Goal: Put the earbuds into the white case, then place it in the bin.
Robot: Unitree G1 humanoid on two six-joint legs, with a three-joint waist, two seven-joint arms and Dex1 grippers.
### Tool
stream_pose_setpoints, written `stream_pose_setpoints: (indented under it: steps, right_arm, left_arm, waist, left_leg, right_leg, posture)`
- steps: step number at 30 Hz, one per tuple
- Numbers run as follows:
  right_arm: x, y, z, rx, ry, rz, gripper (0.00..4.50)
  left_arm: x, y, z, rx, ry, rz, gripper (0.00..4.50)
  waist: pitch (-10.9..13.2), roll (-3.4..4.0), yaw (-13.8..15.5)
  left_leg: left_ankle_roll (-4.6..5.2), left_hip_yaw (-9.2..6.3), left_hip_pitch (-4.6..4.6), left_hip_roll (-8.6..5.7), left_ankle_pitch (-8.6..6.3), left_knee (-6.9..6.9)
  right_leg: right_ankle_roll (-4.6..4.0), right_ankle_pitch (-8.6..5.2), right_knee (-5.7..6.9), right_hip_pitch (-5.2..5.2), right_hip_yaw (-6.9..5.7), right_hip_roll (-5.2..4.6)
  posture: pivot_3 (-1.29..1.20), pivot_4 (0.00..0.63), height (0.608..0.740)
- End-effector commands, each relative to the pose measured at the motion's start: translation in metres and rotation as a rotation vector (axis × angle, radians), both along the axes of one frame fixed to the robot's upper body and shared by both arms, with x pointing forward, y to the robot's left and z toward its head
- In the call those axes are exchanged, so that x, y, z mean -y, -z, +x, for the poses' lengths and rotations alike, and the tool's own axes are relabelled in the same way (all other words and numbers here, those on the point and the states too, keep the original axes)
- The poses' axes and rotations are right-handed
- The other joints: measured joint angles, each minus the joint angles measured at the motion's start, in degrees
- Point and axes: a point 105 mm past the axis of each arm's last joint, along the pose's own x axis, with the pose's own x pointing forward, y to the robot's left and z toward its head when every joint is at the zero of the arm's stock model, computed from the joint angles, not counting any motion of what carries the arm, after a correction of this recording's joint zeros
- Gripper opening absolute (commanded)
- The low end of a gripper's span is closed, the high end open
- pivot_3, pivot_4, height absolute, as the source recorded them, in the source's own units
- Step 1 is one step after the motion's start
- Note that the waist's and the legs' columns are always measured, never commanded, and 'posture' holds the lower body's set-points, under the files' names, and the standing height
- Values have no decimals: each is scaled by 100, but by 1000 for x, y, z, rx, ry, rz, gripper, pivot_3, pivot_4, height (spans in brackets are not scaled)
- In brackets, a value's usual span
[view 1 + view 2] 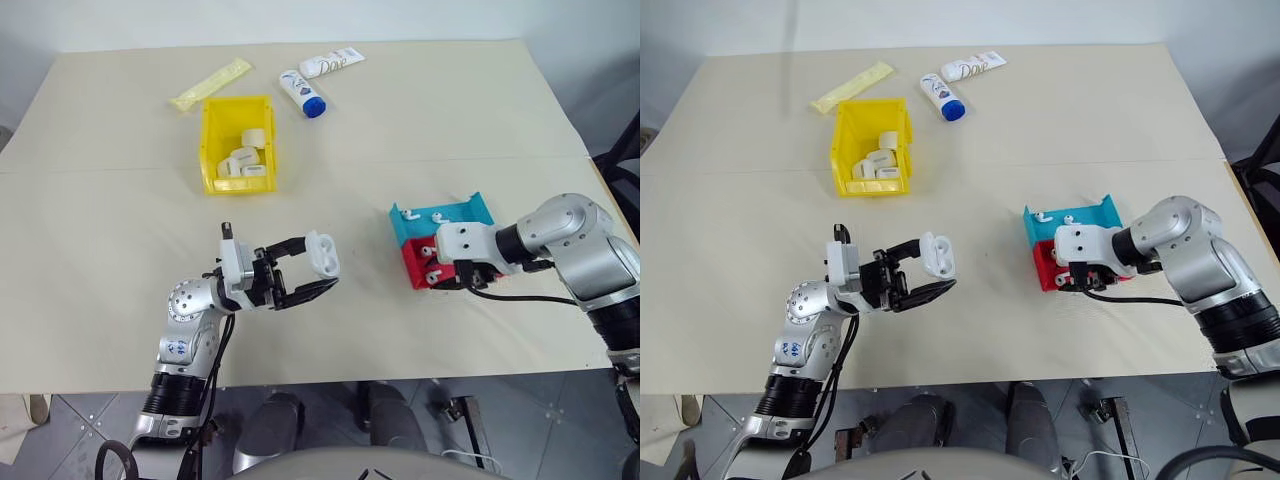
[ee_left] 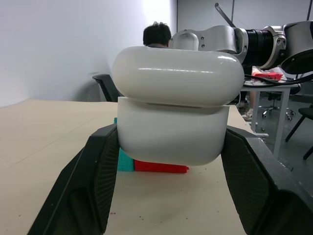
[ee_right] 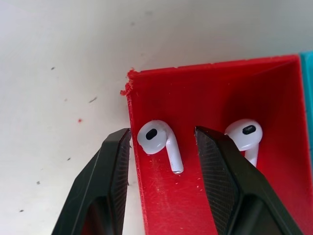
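Two grippers are seen over the beige table [image 1: 120, 260], nearest the camera. The white case [image 1: 323, 254] is clamped between the black fingers [image 2: 93, 181] of the left gripper [image 1: 318, 272], held clear of the table with its lid wide open. To the right, the right gripper [image 3: 161, 142] is lowered over the red half of the blue-and-red tray [image 1: 470, 213]; its fingers are spread apart, one outside the tray's red wall and one inside, with one of the earbuds [image 3: 159, 142] lying unclasped between them. A second earbud [image 3: 245, 134] is seen just beside the inner finger, also on the red floor. Two more earbuds [image 1: 408, 213] are lying in the blue half of the tray, near its back wall. Farther back and to the left, the bin [image 1: 212, 145] is set on the table, well apart from both grippers, with several small white cases [image 1: 245, 160] inside it. Beyond the bin, a yellow packet [image 1: 210, 83], a blue-capped white bottle [image 1: 302, 93] and a white Dove tube [image 1: 331, 63] are laid near the far edge. In the left wrist view, a seated person's head [image 2: 157, 34] is visible behind the case.
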Motion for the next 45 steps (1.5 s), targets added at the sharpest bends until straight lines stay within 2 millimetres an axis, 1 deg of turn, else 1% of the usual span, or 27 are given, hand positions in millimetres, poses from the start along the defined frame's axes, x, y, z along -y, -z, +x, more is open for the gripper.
stream_pose_setpoints:
  steps: [1, 8, 13, 22, 31, 38, 45]
  right_arm:
    - [-1, -8, 3, 23, -10, -2, 2123]
    - [1, -7, 2, 17, -9, -6, 2123]
    - [-2, -6, -1, 9, -20, -2, 2123]
    - [-2, -4, 0, 5, -24, -6, 2123]
    - [-5, 0, -4, -27, -48, -47, 2123]
    - [-5, 3, -1, -24, -58, -85, 2123]
    - [-7, -4, 4, -6, -82, -102, 2123]
  left_arm:
    - [0, -11, -5, 46, 5, -14, 2760]
    - [1, -11, -4, 46, 2, -15, 2760]
    - [1, -10, -4, 47, 0, -15, 2760]
    - [2, -10, -4, 47, -3, -14, 2760]
    - [3, -10, -3, 45, -9, -18, 2760]
    - [5, -9, -4, 45, -15, -26, 2760]
    - [3, -8, -6, 44, -27, -30, 2760]
  waist:
    - [0, 0, 3]
    - [0, 0, -2]
    - [0, 0, 1]
    - [0, 0, 0]
    - [0, 0, -2]
    - [0, 0, -2]
    - [0, 0, -10]
  left_leg:
    - [0, 0, 0, 0, 0, 0]
    - [0, 0, 0, 1, 0, 0]
    - [0, 0, 0, 0, 0, 0]
    - [0, 0, 0, 0, 0, 0]
    - [0, 0, 0, 1, 0, 0]
    - [0, 0, 1, 1, 0, 0]
    - [-1, 0, 1, 1, 0, -1]
  right_leg:
    - [0, 0, 0, 0, 0, 0]
    - [0, 0, 0, 0, 0, 0]
    - [0, 0, 0, 0, 0, 0]
    - [0, 0, 0, 0, 0, 0]
    - [0, 0, 0, 0, 0, 0]
    - [0, 0, 0, 1, 0, 0]
    - [-1, 0, 0, 0, -1, 1]
  posture:
    - [0, 150, 740]
    - [0, 150, 740]
    - [0, 150, 740]
    - [0, 150, 740]
    - [0, 150, 740]
    - [0, 150, 740]
    - [0, 150, 740]
